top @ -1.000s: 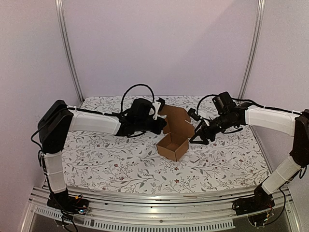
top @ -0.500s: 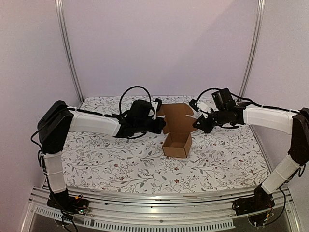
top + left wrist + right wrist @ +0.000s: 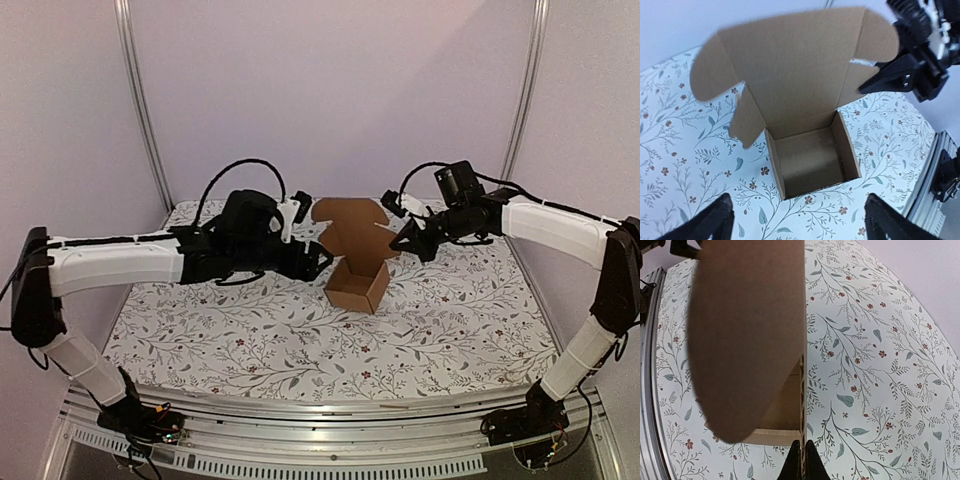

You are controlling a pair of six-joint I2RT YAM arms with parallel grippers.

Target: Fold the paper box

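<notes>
Fingers (image 3: pixel 720 222) of the left gripper (image 3: pixel 799 227) stand spread wide and empty. Just ahead of them sits the plain brown cardboard paper box (image 3: pixel 810 165), open-topped (lid flap upright), on the white floral tablecloth (image 3: pixel 680 165). Right of it, the right gripper (image 3: pixel 802 452) has its fingers pressed together, pinching the lid's side tab.

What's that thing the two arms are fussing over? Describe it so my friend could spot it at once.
Start at the flowered tablecloth and look near its middle. There you'll find the paper box, a small carton open on top, with its lid flap raised behind it. It is the only plain brown thing in sight.
</notes>
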